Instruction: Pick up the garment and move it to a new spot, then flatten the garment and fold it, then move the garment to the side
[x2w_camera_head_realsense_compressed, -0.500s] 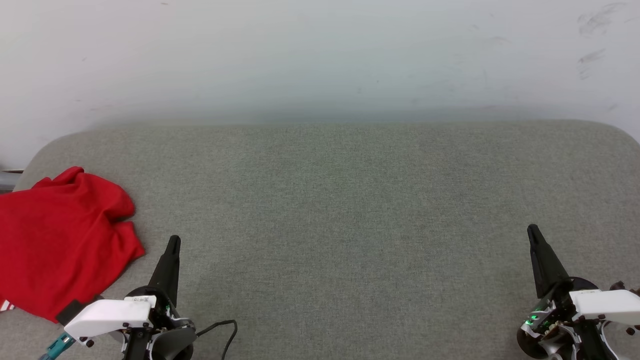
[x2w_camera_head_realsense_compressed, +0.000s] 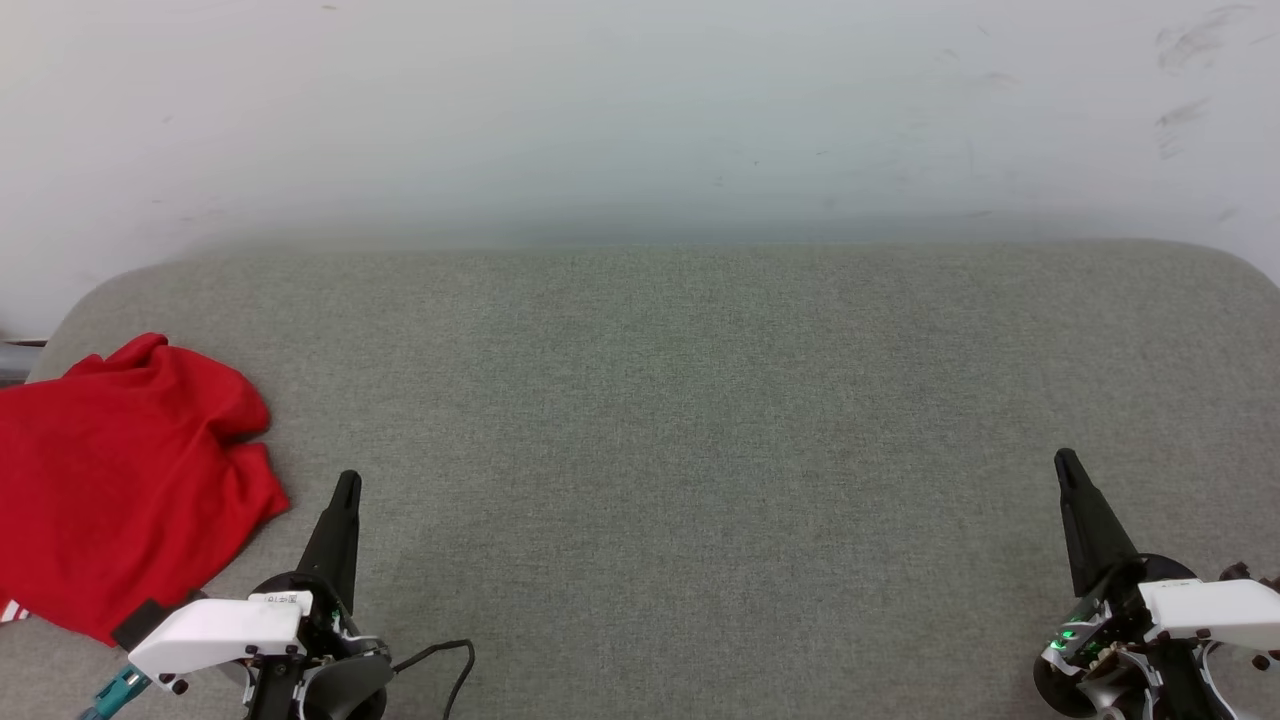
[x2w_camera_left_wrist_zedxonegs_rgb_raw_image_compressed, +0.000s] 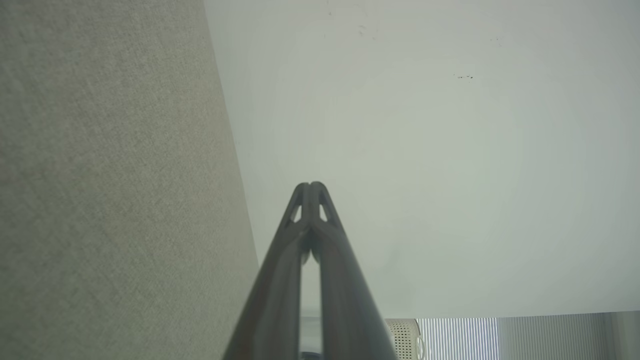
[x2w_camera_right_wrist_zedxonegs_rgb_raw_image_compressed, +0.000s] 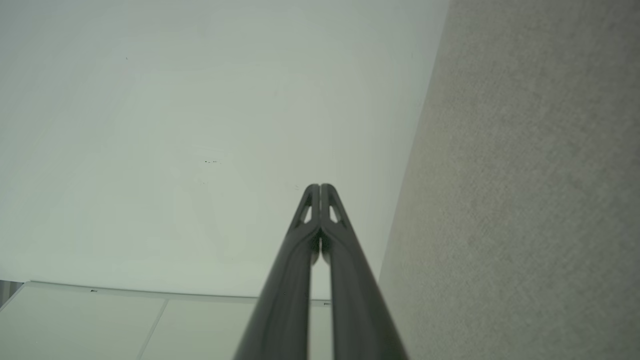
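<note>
The garment (x2w_camera_head_realsense_compressed: 120, 480) lies crumpled in a red heap at the left edge of the grey fabric surface (x2w_camera_head_realsense_compressed: 680, 420), a bit of red-and-white striped trim peeking out at its lower left; its letters and number are hidden. My left gripper (x2w_camera_head_realsense_compressed: 347, 482) hovers at the lower left, just right of the heap and apart from it, fingers shut and empty, as its tips (x2w_camera_left_wrist_zedxonegs_rgb_raw_image_compressed: 310, 186) show in the left wrist view. My right gripper (x2w_camera_head_realsense_compressed: 1065, 458) hovers at the lower right, far from the garment, also shut on nothing, tips (x2w_camera_right_wrist_zedxonegs_rgb_raw_image_compressed: 320, 187) pressed together.
A white wall (x2w_camera_head_realsense_compressed: 640, 110) rises directly behind the grey surface. The surface has rounded back corners and spreads wide between the two grippers. A black cable (x2w_camera_head_realsense_compressed: 455, 665) loops beside the left wrist.
</note>
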